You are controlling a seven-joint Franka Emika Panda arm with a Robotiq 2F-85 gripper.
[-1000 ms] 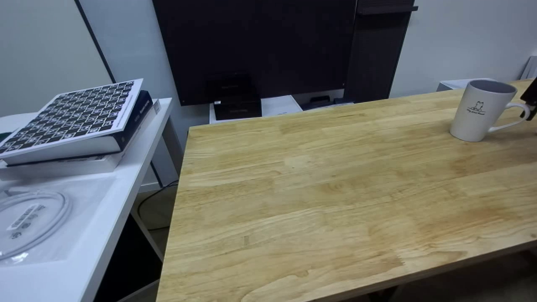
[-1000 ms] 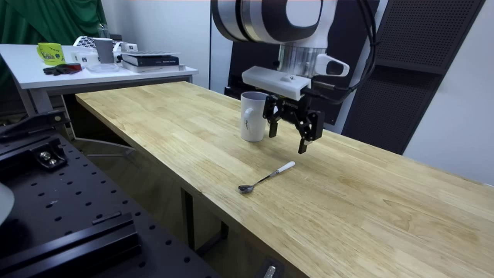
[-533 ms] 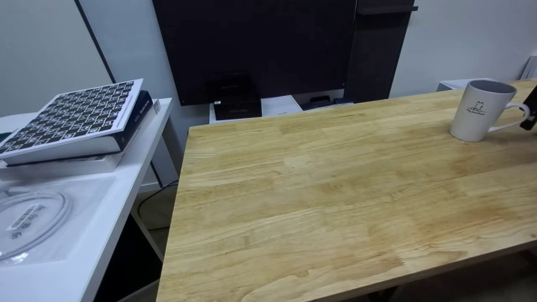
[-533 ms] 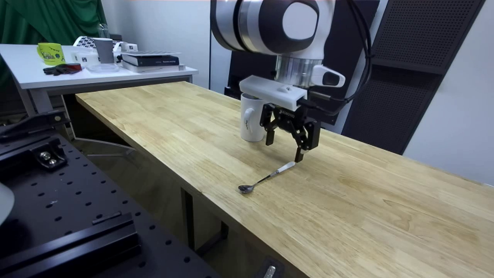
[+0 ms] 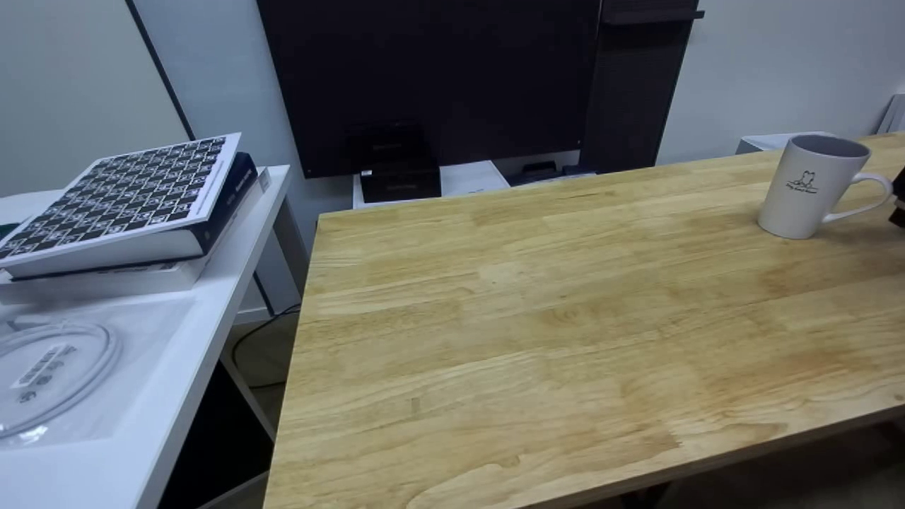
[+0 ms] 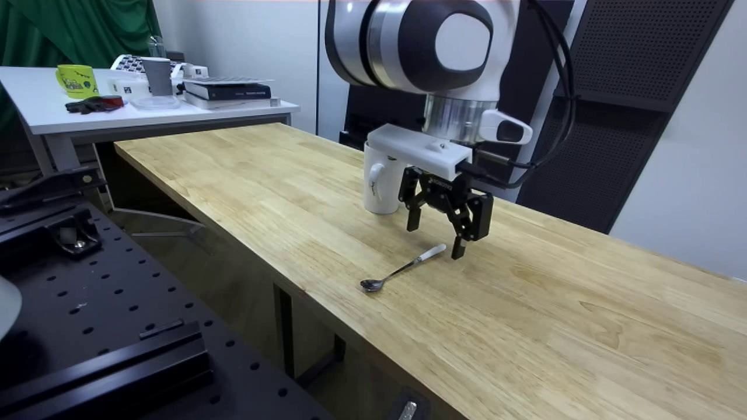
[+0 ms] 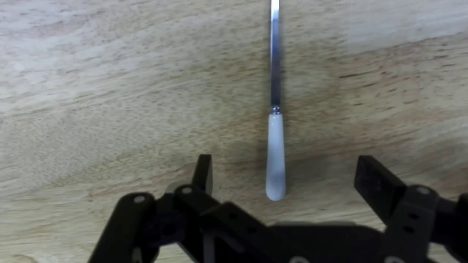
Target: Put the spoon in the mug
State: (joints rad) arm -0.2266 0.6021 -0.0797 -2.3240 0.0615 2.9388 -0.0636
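Observation:
The spoon (image 6: 432,252) lies flat on the wooden table, its silvery bowl toward the near table edge and its white handle end toward my gripper. In the wrist view its white handle (image 7: 276,157) lies between the open fingers, and its bowl is out of view. My gripper (image 6: 436,236) is open and empty, pointing down above the handle end, not touching the spoon. In the wrist view the fingertips (image 7: 285,163) are wide apart. The white mug (image 5: 806,187) stands upright with its dark lettering and side handle showing. It also shows behind the gripper (image 6: 379,189), partly hidden by it.
The wooden table (image 6: 583,326) has its near edge close to the spoon's bowl. A black perforated platform (image 6: 175,361) stands in front. A white side table (image 6: 175,119) holds books (image 6: 227,90), a grey cup (image 6: 157,76) and a yellow-green mug (image 6: 77,80).
My open gripper has moved down toward the table. In the last half second it has also shifted slightly toward the right in an exterior view. The spoon and mug have not moved.

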